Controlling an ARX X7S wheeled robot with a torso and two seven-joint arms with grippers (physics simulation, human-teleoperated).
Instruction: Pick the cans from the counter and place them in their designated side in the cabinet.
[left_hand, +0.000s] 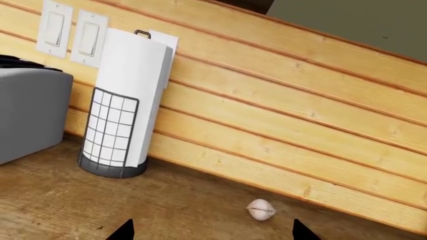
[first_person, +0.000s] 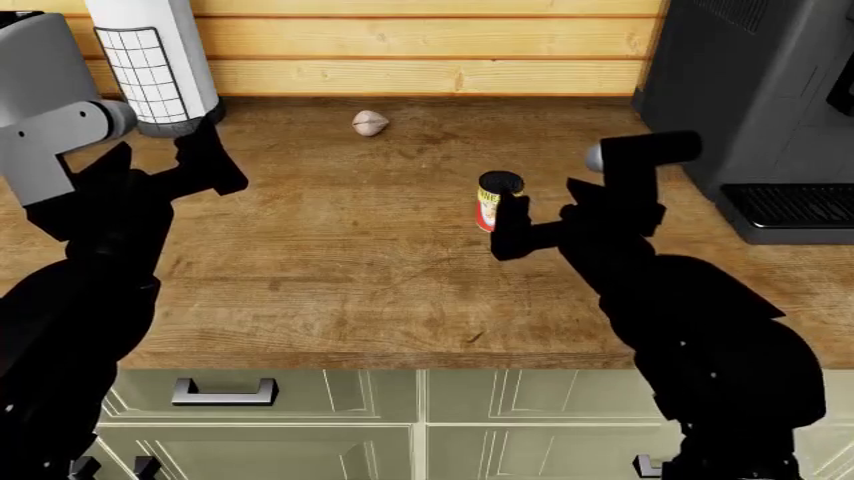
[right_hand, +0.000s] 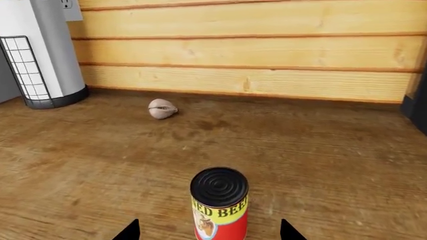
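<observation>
A: Standing upright on the worktop (first_person: 334, 260), the red can (first_person: 497, 203) is sitting directly ahead of the right pincer (right_hand: 209, 231), lined up with the gap between its two fingertips (right_hand: 128, 231). Dark ribbed top, yellow band, red lower body.

B: Is that pincer gripping it?

A: No. The tips are spreading wide on either side of the can's line, not touching it; the pincer is standing open, with the can just in front. In the head view the can is showing just beside the black finger.

B: And the left pincer (left_hand: 212, 231)?

A: Also holding open, nothing between its tips. The garlic bulb (left_hand: 261, 209) is lying just ahead of it, near the foot of the plank wall (left_hand: 287, 115). Farther off to one side of that pincer, the paper towel roll (left_hand: 130, 95) is standing in its wire holder (left_hand: 109, 135), touching the worktop close to the wall. Two light switches (left_hand: 70, 31) are showing on the planks behind it, and a grey appliance (left_hand: 30, 112) is sitting to the left of the roll.

B: Second can?

A: Not showing in any view. A dark machine (first_person: 761, 110) is standing beyond the right arm, well apart from the red can.
</observation>
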